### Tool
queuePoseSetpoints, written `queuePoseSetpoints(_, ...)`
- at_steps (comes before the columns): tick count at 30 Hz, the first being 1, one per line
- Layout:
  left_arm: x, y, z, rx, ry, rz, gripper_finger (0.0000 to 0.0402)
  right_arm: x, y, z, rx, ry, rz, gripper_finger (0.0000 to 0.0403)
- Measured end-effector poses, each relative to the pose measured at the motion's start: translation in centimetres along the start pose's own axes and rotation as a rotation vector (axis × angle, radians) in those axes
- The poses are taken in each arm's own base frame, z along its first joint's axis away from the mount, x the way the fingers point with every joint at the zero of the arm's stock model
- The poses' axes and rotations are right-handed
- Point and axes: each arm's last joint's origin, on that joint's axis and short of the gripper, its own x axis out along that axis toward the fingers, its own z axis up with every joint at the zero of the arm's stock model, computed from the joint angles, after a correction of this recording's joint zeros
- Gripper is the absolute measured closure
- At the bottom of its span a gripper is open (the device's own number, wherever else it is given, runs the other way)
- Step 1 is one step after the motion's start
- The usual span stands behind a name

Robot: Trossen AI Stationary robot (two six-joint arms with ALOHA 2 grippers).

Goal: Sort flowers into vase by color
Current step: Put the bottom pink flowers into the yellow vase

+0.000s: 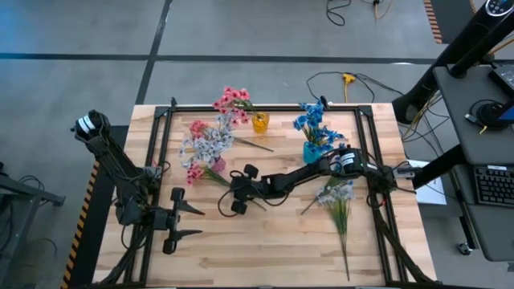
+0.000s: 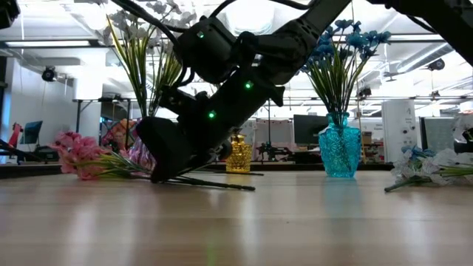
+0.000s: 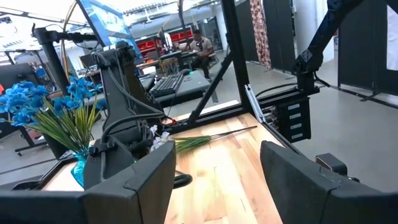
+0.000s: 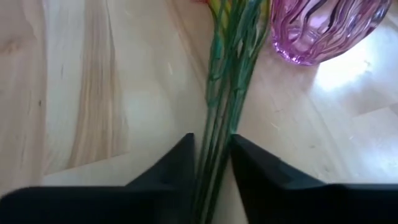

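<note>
Right end effector (image 4: 211, 165): fingers nearly closed on the green stems (image 4: 225, 93) of the pink flowers (image 2: 77, 157), low on the tabletop (image 1: 273, 233) beside the pink vase (image 4: 320, 28).
Stems' axis: flat, blossoms toward 10 o'clock, cut ends toward 4 o'clock in the high view.
Left end effector (image 1: 186, 221): waits at 8 o'clock, fingers apart, holding nothing.

1. We see a robotics lab: a wooden counter (image 1: 265, 241) in a black frame (image 1: 265, 107) on a grey concrete floor (image 1: 241, 32).
2. Cables (image 1: 353, 80) trail across it.
3. Beyond stand monitors (image 2: 310, 129), a keyboard (image 1: 490, 185) and a seated person (image 3: 200, 46).
</note>
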Motion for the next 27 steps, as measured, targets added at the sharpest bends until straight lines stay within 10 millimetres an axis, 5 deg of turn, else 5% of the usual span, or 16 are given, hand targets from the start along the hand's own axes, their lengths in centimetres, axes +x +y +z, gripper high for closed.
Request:
queuePoseSetpoints(5, 0.0, 0.1, 0.3, -0.036, -0.021, 0.005, 0.0184, 0.0, 0.0, -0.1, -0.010, 0.013, -0.004, 0.0386)
queuePoseSetpoints(13, 0.1, 0.4, 0.6, -0.070, -0.042, 0.041, 0.0184, -2.3, -0.1, 0.5, -0.079, 0.132, 0.021, 0.0390)
queuePoseSetpoints(20, 0.1, 0.6, 1.0, -0.067, -0.066, 0.070, 0.0184, -8.1, 0.7, 1.2, -0.153, 0.339, 0.029, 0.0390)
queuePoseSetpoints(27, 0.9, 0.8, 1.6, -0.067, -0.066, 0.082, 0.0184, -15.5, 1.0, 2.6, -0.126, 0.283, 0.078, 0.0390)
